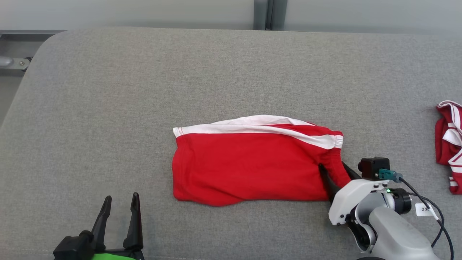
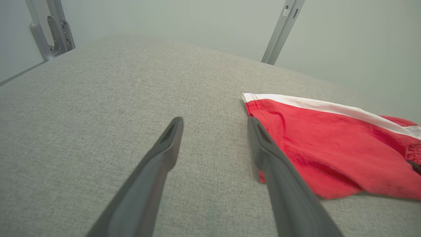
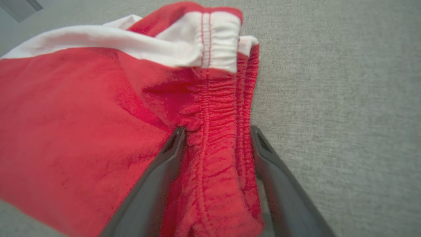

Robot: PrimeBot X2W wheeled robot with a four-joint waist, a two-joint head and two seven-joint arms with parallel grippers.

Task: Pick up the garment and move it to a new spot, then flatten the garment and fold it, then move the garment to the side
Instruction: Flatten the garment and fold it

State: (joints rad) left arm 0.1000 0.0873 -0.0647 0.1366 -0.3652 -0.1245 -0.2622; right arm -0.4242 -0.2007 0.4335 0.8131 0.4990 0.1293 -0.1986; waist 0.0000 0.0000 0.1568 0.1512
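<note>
Left gripper at the near left edge of the grey padded table: fingers spread, nothing between them, tips pointing far. It sits well clear of the cloth, I'd guess so it doesn't drag it

Right gripper comes in low from the near right onto the right end of the garment. Fingers straddle the gathered waistband. The gap looks as wide as the left one's, so I read it as spread around the cloth, not clamped. Likely aimed there because the elastic bunch is the thickest hold

The garment, red shorts with a white stripe, lies mid-table, mostly flat, long side left-right, near hem slightly wavy. This fits either shorts being squared up for folding or a folded piece about to be shifted aside; can't tell which

Second red-and-white garment is crumpled at the far right edge, well apart

View differences: right wrist view shows the ruching and both fingers flanking it, whereas head view shows much of that smaller. Left wrist view shows the garment's left corner just beside that gripper's right finger, plus a metal post past the far edge
</note>
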